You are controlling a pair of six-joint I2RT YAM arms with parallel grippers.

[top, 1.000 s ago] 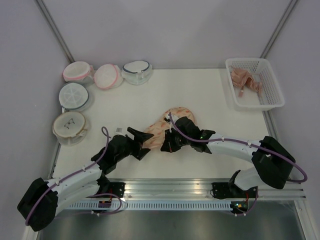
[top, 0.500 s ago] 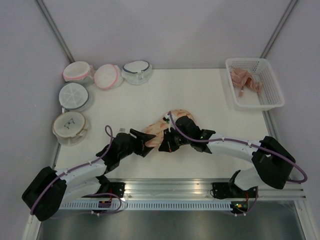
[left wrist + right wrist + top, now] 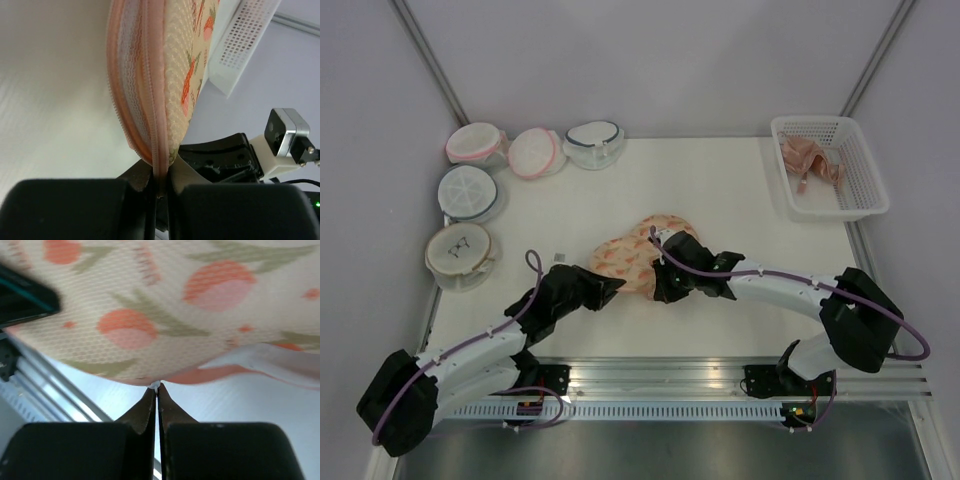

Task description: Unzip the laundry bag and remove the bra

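Laundry bag sat mid-counter btwn both arms. Left fingers pinched its pink zip edge; right fingers pinched a small white tab, prob. the zip pull. Risk: tab could slip free, or bag drag w/ the pull.

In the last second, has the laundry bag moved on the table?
Yes. The laundry bag has shifted left, toward the brown-rimmed round bag standing at the left.

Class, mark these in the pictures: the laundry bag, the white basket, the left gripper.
laundry bag (image 3: 628, 258): top view, printed upper face.
white basket (image 3: 815, 119): top view, far rim.
left gripper (image 3: 160, 189): left wrist view, between its fingertips.
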